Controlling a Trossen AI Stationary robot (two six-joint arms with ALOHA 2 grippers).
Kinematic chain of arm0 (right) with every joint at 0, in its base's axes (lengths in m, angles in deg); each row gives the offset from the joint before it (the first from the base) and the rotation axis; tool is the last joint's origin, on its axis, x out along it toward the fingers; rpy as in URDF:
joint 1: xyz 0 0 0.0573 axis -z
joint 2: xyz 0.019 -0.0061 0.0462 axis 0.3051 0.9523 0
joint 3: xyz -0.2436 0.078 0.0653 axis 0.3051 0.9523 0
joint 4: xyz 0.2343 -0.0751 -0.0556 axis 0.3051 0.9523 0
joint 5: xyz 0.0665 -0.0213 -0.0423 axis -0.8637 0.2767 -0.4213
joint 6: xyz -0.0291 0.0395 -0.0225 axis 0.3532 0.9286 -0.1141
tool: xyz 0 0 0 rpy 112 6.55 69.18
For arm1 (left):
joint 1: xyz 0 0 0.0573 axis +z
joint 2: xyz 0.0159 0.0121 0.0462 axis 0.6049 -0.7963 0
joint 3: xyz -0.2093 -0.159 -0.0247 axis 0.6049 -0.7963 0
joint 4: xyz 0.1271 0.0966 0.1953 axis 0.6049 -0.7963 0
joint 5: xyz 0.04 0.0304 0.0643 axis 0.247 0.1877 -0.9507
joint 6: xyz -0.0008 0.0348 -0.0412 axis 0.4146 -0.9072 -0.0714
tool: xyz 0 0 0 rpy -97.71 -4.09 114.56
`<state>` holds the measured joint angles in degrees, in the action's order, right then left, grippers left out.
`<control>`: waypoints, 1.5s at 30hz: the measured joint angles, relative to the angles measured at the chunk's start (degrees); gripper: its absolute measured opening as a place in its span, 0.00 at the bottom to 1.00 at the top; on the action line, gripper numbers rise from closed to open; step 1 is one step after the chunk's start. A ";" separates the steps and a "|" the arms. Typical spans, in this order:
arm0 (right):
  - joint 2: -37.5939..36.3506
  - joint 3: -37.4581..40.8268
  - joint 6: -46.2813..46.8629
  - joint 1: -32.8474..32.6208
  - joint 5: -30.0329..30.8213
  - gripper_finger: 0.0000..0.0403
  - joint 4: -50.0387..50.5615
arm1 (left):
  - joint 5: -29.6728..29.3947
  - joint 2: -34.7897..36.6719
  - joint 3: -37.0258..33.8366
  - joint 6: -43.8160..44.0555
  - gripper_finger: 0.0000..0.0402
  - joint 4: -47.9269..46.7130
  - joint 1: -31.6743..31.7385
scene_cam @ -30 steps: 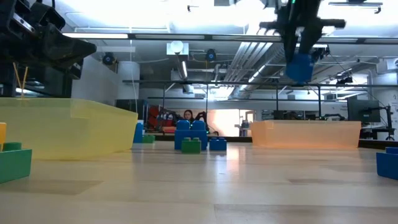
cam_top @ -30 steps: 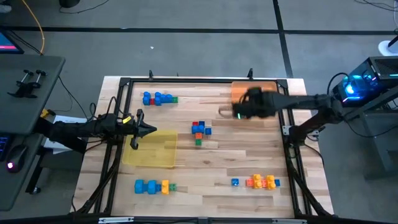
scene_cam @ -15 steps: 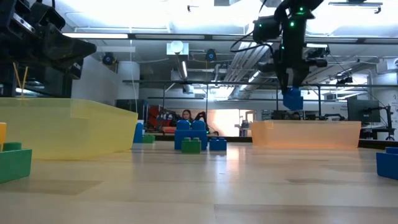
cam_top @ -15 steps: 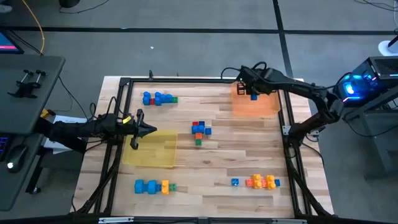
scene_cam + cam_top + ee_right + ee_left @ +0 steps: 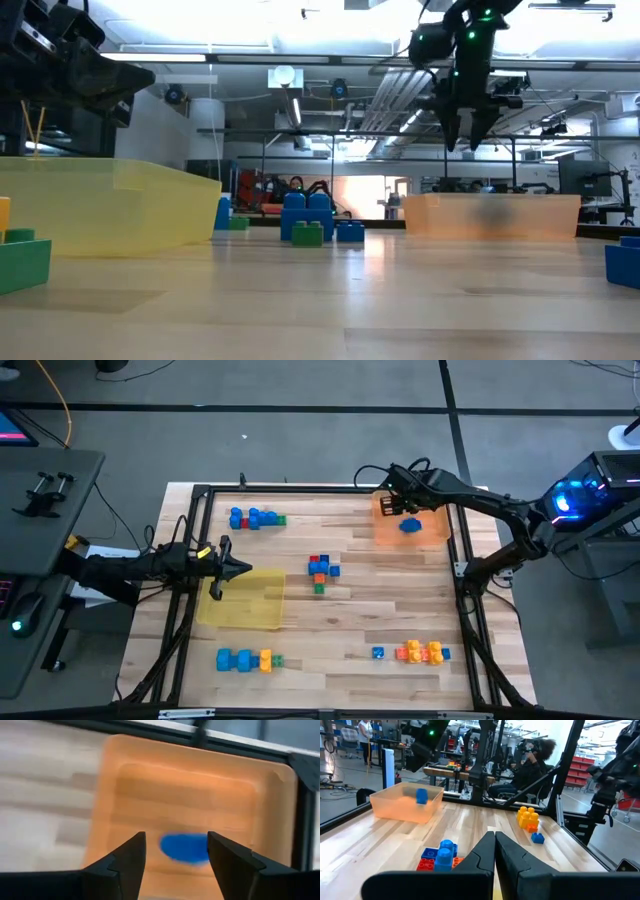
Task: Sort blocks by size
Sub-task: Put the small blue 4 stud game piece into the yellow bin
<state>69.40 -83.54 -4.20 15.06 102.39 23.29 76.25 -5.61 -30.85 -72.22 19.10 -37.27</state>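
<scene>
Sorting blocks by size, we are holding our right end effector [image 5: 394, 503] above the orange tray [image 5: 437, 529], its fingers spread and empty, while a blue block [image 5: 410, 525] is lying in that tray directly below. We judge the drop step to be ending. Our left end effector [image 5: 232, 569] is waiting, fingers pressed together and empty, at the edge of the yellow tray [image 5: 245, 610]. Other blocks are sitting in clusters on the tabletop [image 5: 350, 615]; the central cluster [image 5: 322, 570] is nearest. The next move, we judge, calls for reaching to another block of matching size.
</scene>
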 joint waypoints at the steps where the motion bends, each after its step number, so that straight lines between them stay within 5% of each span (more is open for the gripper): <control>1: -0.98 0.00 -1.76 -0.73 -1.22 0.52 -0.37 | -0.01 0.00 0.00 0.00 0.00 0.00 0.01; 6: -7.44 0.00 -7.01 -10.45 -9.48 0.54 -1.49 | 0.00 0.00 0.00 0.00 0.00 0.00 0.01; 11: -11.50 -0.04 -1.93 -29.56 -14.54 0.54 0.65 | -0.01 0.00 0.00 -0.01 0.00 0.00 -0.01; 16: -8.74 -0.04 3.25 -51.34 -17.14 0.54 2.85 | 0.00 0.00 0.00 0.00 0.00 0.00 0.00; 22: -0.96 -0.04 -12.50 -67.80 -15.33 0.54 -4.64 | 0.00 0.00 0.00 0.00 0.00 0.00 0.01; 34: 15.84 -0.04 -6.87 -69.46 -16.08 0.54 -18.04 | -0.02 -0.01 0.00 0.00 0.00 0.00 0.00; 45: 22.73 -0.04 -7.16 -69.46 -18.31 0.58 -17.08 | -0.01 0.00 0.00 -0.01 0.00 0.00 -0.01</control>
<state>92.12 -83.58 -11.36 -54.41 84.08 6.22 76.24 -5.62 -30.85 -72.23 19.10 -37.28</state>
